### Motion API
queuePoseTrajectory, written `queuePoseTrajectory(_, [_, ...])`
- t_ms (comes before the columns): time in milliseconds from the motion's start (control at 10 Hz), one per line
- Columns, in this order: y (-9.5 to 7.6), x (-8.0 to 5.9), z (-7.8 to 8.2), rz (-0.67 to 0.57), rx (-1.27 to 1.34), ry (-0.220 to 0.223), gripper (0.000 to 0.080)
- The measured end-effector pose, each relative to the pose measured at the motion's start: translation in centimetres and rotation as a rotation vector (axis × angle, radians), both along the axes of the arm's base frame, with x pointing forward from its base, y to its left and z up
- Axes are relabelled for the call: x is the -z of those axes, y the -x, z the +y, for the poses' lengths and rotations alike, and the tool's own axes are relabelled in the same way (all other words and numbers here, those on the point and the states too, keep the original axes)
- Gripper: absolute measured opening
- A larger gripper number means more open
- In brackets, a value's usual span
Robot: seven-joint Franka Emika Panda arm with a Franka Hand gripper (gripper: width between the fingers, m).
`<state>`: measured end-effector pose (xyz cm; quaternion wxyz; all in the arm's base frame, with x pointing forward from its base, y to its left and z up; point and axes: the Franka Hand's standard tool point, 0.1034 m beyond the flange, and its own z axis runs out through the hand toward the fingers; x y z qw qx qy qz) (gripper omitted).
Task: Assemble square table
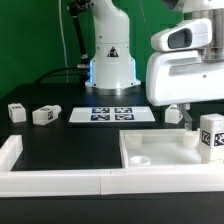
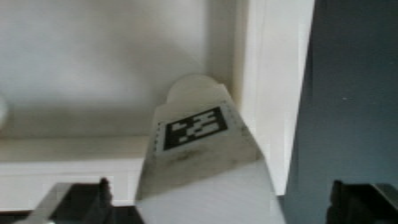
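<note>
In the exterior view, the square table top (image 1: 150, 152) lies rim up on the black bench (image 1: 60, 140), toward the exterior view's right. A tagged leg (image 1: 211, 136) stands upright at its right-hand corner, beneath the claw (image 1: 207, 120). One loose leg (image 1: 15, 112) and a second loose leg (image 1: 43, 115) sit at the exterior view's left, near the marker board (image 1: 110, 113).

In the wrist view, the tagged leg (image 2: 210, 140) stands in the top's corner. The claw's dark fingers (image 2: 80, 200) flank it with a gap on each side, so the claw is released and grasps nothing.
</note>
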<state>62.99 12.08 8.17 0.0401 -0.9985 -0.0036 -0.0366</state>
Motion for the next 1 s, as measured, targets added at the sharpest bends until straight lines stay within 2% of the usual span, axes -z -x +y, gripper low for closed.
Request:
queuePoseTrajectory(100, [0.0,0.0,0.0,0.002,0.016,-0.002,0.0490])
queuePoseTrajectory(200, [0.0,0.0,0.0,0.007,0.083,-0.007,0.0307])
queuePoseTrajectory(500, [0.0,0.1,-0.3,0.025,0.292,-0.019,0.0291])
queuePoseTrajectory(700, [0.0,0.2,-0.4,0.052,0.647,-0.042,0.0291])
queuePoseTrajectory(800, [0.1,0.3,-0.6,0.073,0.841,-0.066,0.0291])
queuePoseTrajectory(1000, [0.0,0.3,-1.4,0.149,1.185,-0.167,0.0291])
